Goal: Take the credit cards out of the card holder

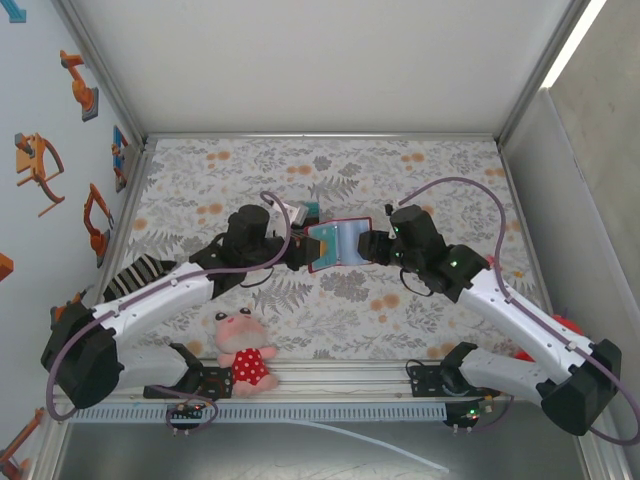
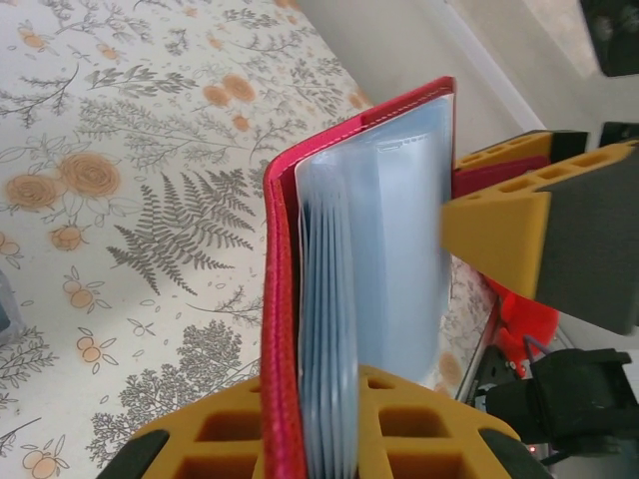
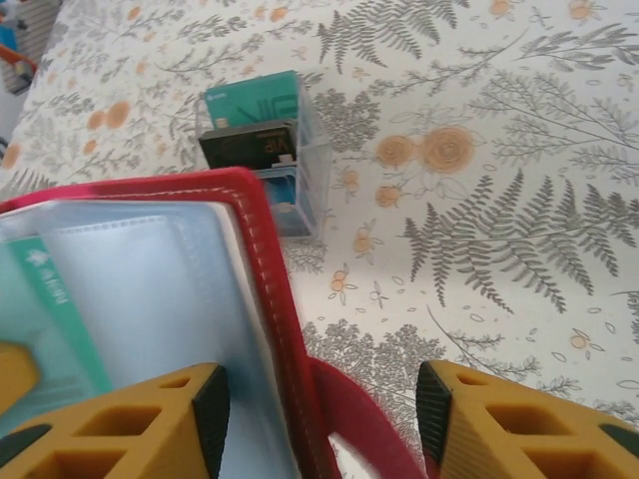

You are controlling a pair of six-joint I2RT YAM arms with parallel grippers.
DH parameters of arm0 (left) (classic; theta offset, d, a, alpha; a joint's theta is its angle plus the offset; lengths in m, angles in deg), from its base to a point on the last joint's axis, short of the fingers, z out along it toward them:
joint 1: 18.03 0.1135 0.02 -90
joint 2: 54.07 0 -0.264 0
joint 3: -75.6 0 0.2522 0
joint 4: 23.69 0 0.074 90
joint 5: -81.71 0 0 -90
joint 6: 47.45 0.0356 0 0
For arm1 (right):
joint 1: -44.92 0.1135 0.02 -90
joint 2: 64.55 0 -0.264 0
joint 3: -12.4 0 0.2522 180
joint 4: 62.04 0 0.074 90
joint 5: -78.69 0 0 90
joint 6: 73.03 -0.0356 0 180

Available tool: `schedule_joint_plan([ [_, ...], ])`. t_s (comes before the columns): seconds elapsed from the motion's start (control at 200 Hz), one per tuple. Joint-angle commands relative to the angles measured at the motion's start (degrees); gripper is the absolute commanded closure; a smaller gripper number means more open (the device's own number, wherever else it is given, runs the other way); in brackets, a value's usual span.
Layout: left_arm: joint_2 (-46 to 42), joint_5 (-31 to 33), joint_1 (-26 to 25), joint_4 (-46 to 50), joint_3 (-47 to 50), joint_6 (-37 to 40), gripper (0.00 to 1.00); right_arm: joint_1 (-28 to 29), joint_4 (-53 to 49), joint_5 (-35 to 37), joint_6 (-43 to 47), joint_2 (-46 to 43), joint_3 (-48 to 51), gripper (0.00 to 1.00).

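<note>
The red card holder (image 1: 335, 246) hangs open above the middle of the table, held between the two grippers. My left gripper (image 1: 298, 252) is shut on its lower edge, and in the left wrist view the yellow fingers (image 2: 419, 429) clamp the red cover (image 2: 282, 299) and its stack of clear sleeves (image 2: 384, 249). My right gripper (image 3: 319, 409) stands open with the cover's edge (image 3: 275, 299) and closing tab (image 3: 364, 419) between its fingers, touching neither. A teal credit card (image 3: 55, 299) sits in a sleeve. Other cards (image 3: 250, 100) stand in a small clear box (image 3: 300, 190) on the table.
The clear box (image 1: 305, 210) stands just behind the holder. A pink plush toy in a red dress (image 1: 243, 352) lies at the near edge between the arm bases. Something red (image 1: 565, 325) sits beyond the table's right rim. Walls close off three sides.
</note>
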Motion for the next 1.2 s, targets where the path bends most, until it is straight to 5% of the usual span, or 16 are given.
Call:
schedule_joint_plan([
  [0.0, -2.09, -3.2, 0.65, -1.41, 1.1, 0.82, 0.98, -1.07, -2.02, 3.45, -0.02, -1.68, 1.5, 0.44],
  [0.436, 1.02, -3.51, 1.22, -2.41, 3.53, -3.78, 0.94, -3.42, -8.73, 13.06, -0.67, -5.35, 2.77, 0.34],
  [0.791, 9.93, 3.23, -4.55, -2.43, 2.26, -6.56, 0.92, -3.47, -7.79, 18.6, 1.29, -9.38, 3.06, 0.33],
  [1.197, 17.83, 4.56, -5.92, -7.83, 2.21, -13.3, 0.94, -3.42, -1.92, 16.67, 1.28, -9.23, 6.1, 0.33],
])
